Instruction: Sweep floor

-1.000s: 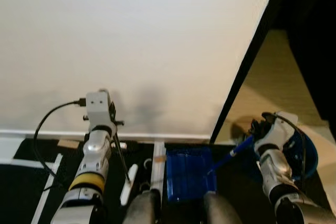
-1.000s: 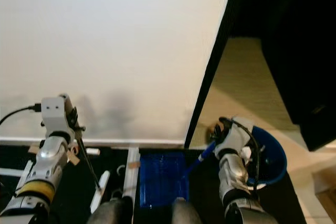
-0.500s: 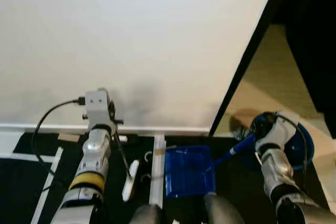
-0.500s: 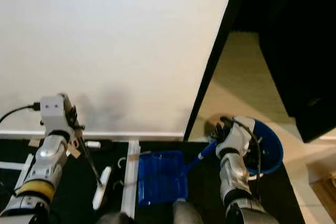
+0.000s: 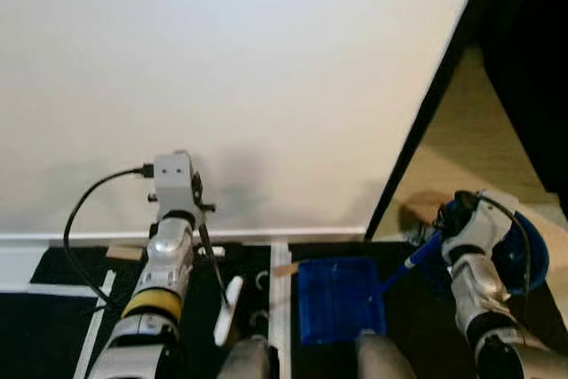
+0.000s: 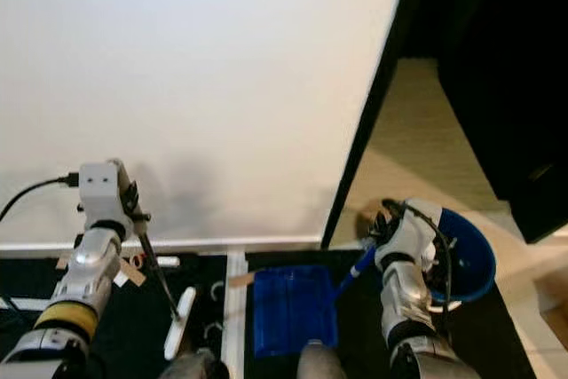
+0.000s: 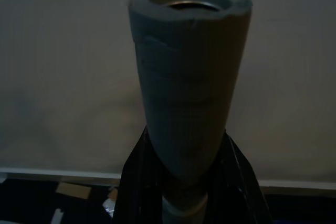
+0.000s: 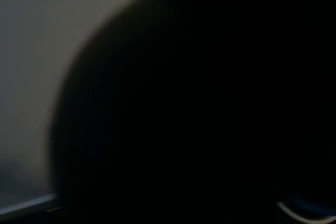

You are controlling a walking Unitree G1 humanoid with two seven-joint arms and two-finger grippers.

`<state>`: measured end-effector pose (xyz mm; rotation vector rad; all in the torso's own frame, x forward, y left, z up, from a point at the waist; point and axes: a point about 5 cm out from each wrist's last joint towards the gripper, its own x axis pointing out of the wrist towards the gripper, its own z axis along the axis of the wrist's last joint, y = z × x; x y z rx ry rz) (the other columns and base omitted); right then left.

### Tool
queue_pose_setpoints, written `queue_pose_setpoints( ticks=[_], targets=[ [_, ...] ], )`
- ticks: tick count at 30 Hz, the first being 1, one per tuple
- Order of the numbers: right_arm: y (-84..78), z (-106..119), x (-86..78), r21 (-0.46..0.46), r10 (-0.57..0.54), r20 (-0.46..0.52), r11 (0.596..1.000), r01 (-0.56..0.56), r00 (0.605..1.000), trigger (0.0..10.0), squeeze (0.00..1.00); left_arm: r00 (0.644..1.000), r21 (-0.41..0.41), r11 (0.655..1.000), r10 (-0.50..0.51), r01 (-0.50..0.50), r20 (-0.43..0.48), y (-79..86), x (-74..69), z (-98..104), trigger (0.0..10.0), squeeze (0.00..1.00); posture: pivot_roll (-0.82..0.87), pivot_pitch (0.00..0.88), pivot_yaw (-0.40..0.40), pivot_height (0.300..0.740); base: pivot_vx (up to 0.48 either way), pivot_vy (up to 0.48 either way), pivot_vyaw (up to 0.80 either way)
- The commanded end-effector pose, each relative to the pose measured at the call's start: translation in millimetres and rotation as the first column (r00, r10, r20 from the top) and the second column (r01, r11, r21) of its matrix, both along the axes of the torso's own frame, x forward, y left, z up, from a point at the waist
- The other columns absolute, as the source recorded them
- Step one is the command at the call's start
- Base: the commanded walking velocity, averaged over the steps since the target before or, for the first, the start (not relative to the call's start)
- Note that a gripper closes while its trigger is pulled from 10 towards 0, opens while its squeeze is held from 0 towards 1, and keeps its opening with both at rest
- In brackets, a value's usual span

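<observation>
The left hand (image 7: 186, 182) grips the broom handle (image 7: 186, 77), head (image 5: 228, 310) on the dark floor (image 5: 53, 264) near the wall; the right hand (image 5: 444, 219) grasps the blue dustpan (image 5: 340, 299) flat alongside to catch debris.

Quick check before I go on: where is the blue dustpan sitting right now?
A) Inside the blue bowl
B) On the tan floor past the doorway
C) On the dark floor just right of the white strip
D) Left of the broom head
C: the blue dustpan lies flat on the dark floor, directly right of the white strip, with its handle running to the right gripper.
</observation>
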<state>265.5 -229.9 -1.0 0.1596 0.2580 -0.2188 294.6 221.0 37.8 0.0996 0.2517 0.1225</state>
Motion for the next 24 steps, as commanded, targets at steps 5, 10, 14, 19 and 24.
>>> queue_pose_setpoints(
  ticks=[5,10,14,19,24],
  targets=[
    [3.9,-0.1,1.4,0.014,0.008,0.002,1.0,-0.008,1.0,10.0,0.0,1.0,0.055,0.999,-0.001,0.001,-0.009,6.3,-0.3,1.0,10.0,0.0,0.09,0.0,0.015,0.74,0.0,0.384,0.0],
    [2.5,-0.5,0.5,0.013,0.004,0.001,1.0,-0.004,1.0,10.0,0.0,1.0,0.055,0.999,0.002,-0.002,-0.008,6.3,0.4,1.5,10.0,0.0,0.09,0.0,0.016,0.74,0.0,0.0,0.0],
    [1.8,-0.6,0.0,0.013,0.001,0.0,1.0,-0.001,1.0,10.0,0.0,1.0,0.056,0.998,-0.005,0.005,-0.008,5.3,0.3,1.6,10.0,0.0,0.09,0.0,0.017,0.74,0.0,0.0,0.0],
    [0.3,0.0,0.1,0.01,-0.003,0.002,1.0,0.003,1.0,10.0,0.0,1.0,0.085,0.996,-0.014,0.014,0.001,3.6,1.7,3.5,10.0,0.0,0.09,0.0,0.015,0.74,0.0,-0.48,0.0],
    [-1.5,0.9,0.5,0.008,-0.005,0.004,1.0,0.005,1.0,10.0,0.0,1.0,0.071,0.997,-0.007,0.007,0.003,2.2,2.0,3.3,10.0,0.0,0.08,0.0,0.014,0.74,0.0,-0.48,0.0]
  ],
)
